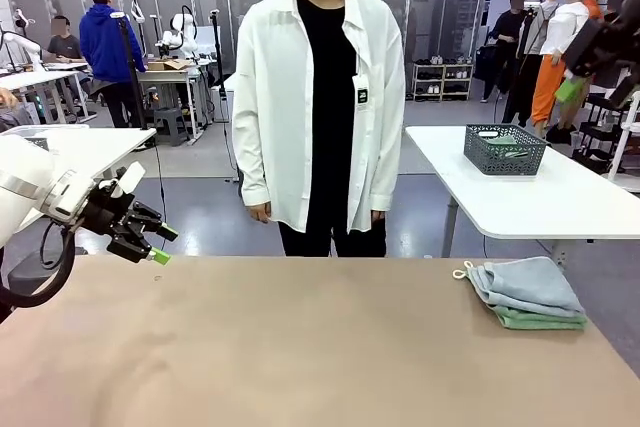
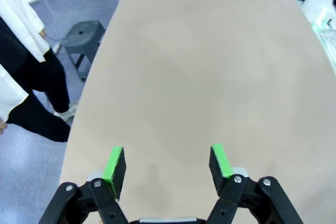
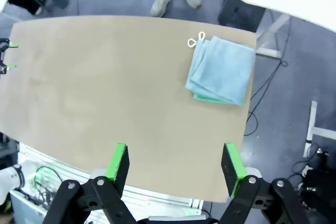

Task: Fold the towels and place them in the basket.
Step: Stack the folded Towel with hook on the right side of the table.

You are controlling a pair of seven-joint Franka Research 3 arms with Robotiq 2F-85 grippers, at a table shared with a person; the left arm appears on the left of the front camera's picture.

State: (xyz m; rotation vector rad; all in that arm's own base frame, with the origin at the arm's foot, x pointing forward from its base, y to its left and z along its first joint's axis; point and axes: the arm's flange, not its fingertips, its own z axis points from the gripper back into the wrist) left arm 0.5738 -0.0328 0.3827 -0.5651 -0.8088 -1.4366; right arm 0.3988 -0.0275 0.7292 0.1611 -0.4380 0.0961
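Towels: two, stacked and already folded, at the table's far right corner. The grey-blue towel (image 1: pixel 525 285) lies on top. The mint green towel (image 1: pixel 540 319) sits under it, with only its edge showing along the near and right sides. A white hanging loop (image 1: pixel 461 271) sticks out at the stack's left corner.

Left to right across the front view:

1. Left gripper (image 1: pixel 161 245). It hangs above the table's far left corner, fingers spread, holding nothing. In its own wrist view the left gripper (image 2: pixel 167 167) looks down the length of the bare tan table (image 2: pixel 210 77).
2. Person (image 1: pixel 318 97). Stands at the far edge near the middle, arms down, hands off the table.
3. Towel stack, as above. In the right wrist view the grey-blue towel (image 3: pixel 223 67) lies well ahead of the right gripper (image 3: pixel 174 165), which is raised high over the near edge, fingers spread and empty.
4. Dark mesh basket (image 1: pixel 505 149). It stands on a separate white table (image 1: pixel 560 197) behind and to the right, well apart from the stack.

Judged status: folding appears complete; transfer to the basket is not yet done.

Likely faults:

- Pinching only the top layer would leave the green towel behind or pull the fold open.
- Soft terry sags when lifted by one edge, so the stack may unfold in transit.
- The basket looks a long reach away; a release short of its rim would drop the towels onto the white table.
- The stack sits close to the table edge, so a sideways push could slide it off.
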